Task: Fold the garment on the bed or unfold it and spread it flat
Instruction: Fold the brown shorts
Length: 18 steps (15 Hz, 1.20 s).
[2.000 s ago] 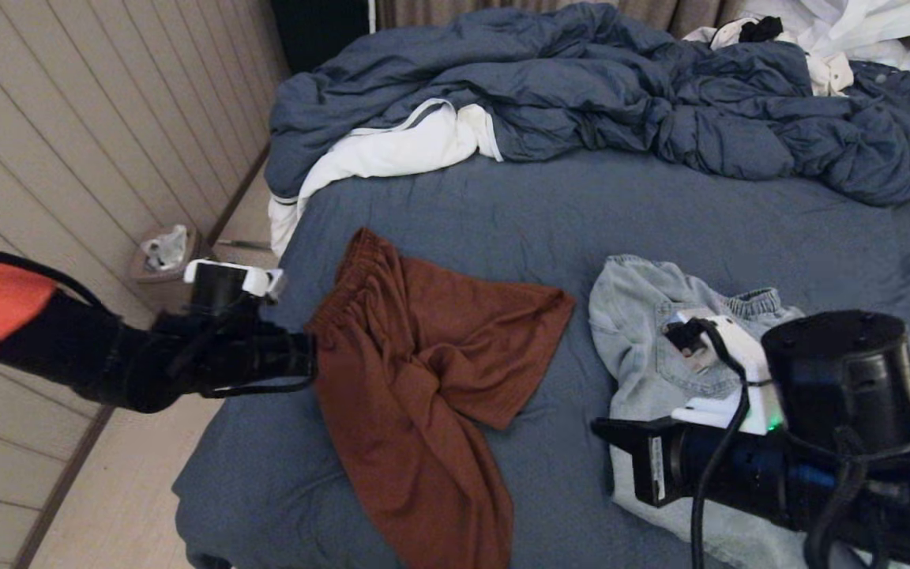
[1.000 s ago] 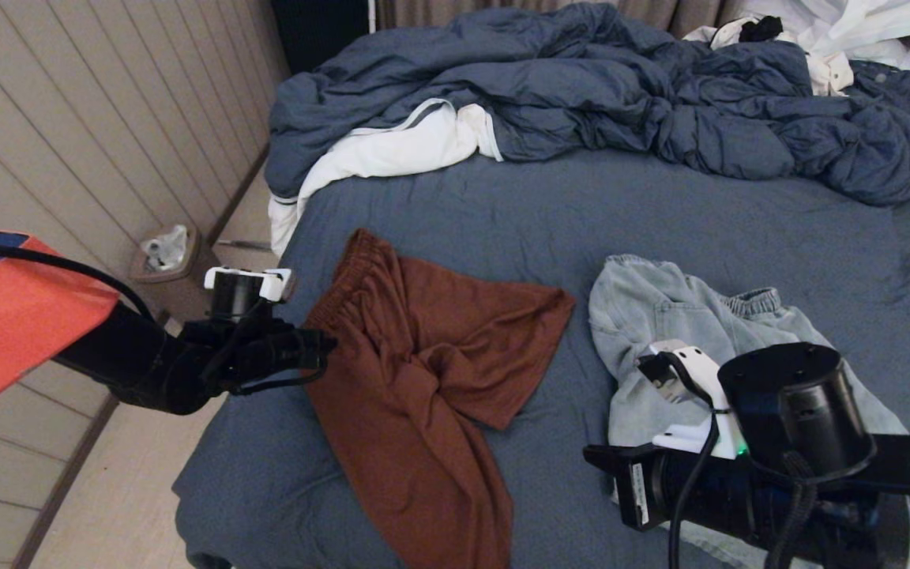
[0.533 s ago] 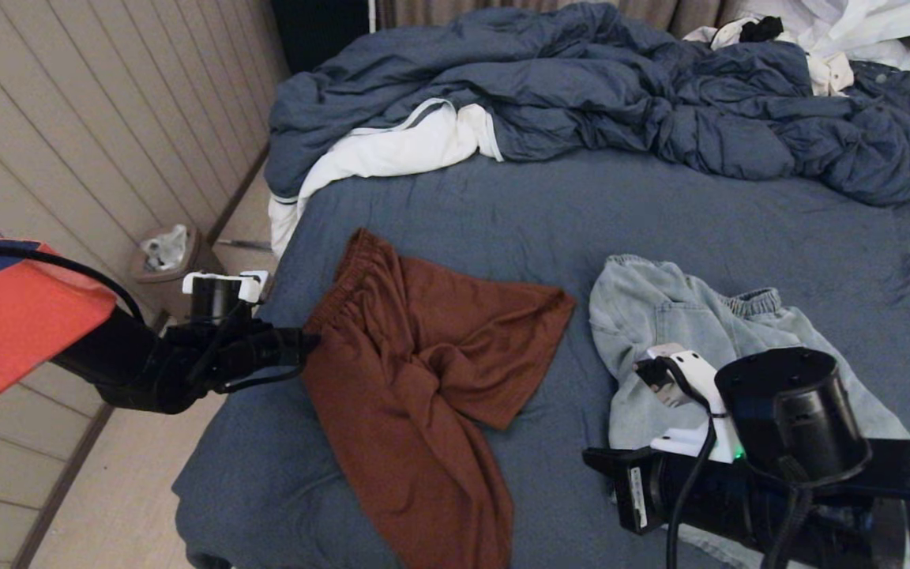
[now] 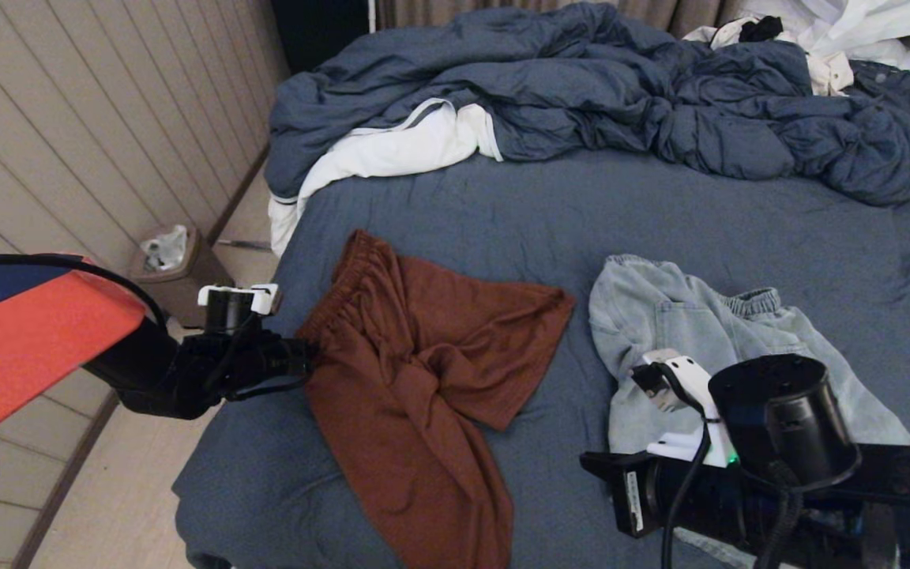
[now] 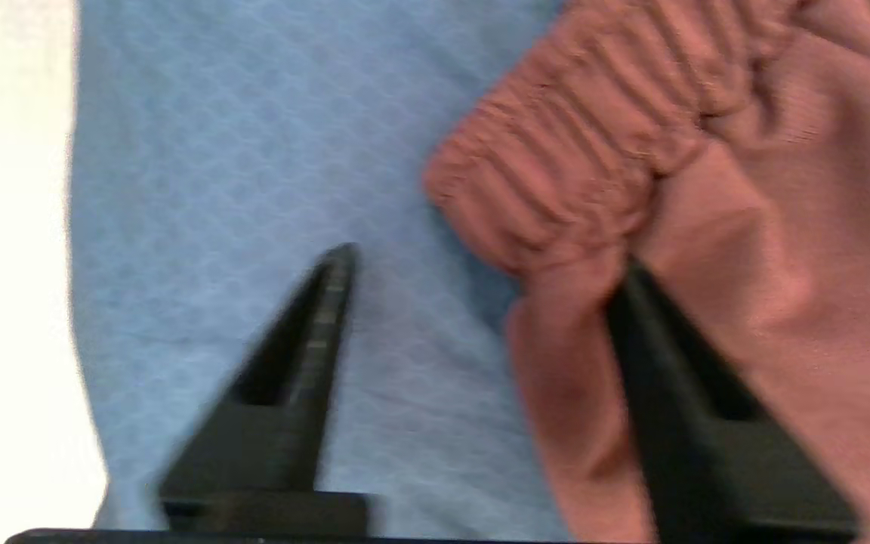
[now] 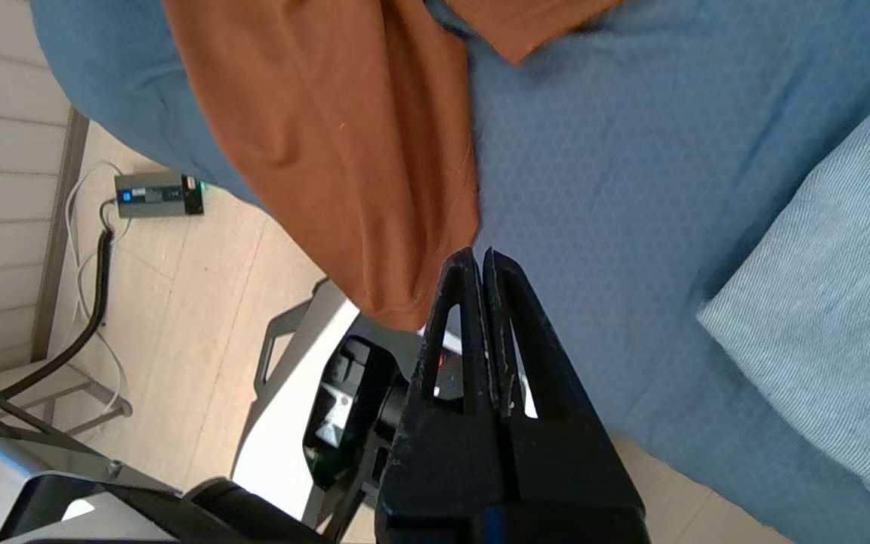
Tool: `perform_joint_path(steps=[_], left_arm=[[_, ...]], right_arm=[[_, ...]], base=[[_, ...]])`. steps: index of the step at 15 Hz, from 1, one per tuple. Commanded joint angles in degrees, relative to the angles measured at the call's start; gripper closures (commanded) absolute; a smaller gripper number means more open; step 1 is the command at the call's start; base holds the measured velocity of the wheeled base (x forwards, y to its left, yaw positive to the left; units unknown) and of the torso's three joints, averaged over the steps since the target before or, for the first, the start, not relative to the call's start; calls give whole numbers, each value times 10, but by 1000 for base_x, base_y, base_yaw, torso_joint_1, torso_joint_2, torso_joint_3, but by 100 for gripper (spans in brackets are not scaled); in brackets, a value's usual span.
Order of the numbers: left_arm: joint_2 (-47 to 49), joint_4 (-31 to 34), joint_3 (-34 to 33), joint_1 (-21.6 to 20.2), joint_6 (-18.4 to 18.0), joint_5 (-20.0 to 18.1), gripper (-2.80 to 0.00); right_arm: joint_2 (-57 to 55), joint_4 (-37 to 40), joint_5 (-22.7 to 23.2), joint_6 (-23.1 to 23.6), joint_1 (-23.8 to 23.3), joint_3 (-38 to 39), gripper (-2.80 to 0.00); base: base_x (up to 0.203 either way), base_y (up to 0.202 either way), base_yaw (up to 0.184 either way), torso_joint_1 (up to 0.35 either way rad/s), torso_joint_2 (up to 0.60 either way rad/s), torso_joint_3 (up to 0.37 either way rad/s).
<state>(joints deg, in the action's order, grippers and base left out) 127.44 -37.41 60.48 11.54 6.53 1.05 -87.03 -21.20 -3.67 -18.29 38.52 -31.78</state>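
Bed (image 4: pixel 550 213) w/ duvet (image 4: pixel 597 95), rust shorts (image 4: pixel 415 379), denim pants (image 4: pixel 684 332).

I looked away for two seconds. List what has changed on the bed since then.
The left gripper swung in toward the waistband corner of the rust-brown shorts, backed off slightly, and now sits at that corner, open, one finger on the cloth. The right gripper, shut, sank lower over the bed. The shorts' waistband corner has shifted slightly left; the pale denim garment and duvet lie unchanged.

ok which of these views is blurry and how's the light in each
Left wrist view: motion-smeared and washed out, the left gripper fingers and the rust-brown shorts waistband soft-edged, the floor a white glare. Right wrist view: bright and mostly crisp, the shut right gripper sharp. Head view: dim and flat, yet sharp across the bed.
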Motion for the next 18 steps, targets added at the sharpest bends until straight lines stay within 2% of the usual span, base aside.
perform_joint_path(steps=[1,7,14,16,17,18], left_arm=[[2,-3,-2,0,3,-1,0],[-19,-2,-10,1,7,4,0],[-23,-4,-4,-4,53,10,0],[-23,-5,8,-18,57,25,0],[-23,-5,17,-21,65,35,0],[-22,-4,25,-22,82,42,0]], right_arm=[[-15,-4,2,-4,3,2,0],[-110,-3,32,-37,19,-11,0],[-250,-1,28,-34,103,-64,0],[-274,-1,26,-33,111,-76,0],[-286,-1,26,-33,113,-83,-280],[-291,-2,26,-31,115,-87,-280]], base=[[0,0,0,0,0,0],[0,0,0,0,0,0],[0,0,0,0,0,0],[0,0,0,0,0,0],[0,0,0,0,0,0],[0,0,0,0,0,0]])
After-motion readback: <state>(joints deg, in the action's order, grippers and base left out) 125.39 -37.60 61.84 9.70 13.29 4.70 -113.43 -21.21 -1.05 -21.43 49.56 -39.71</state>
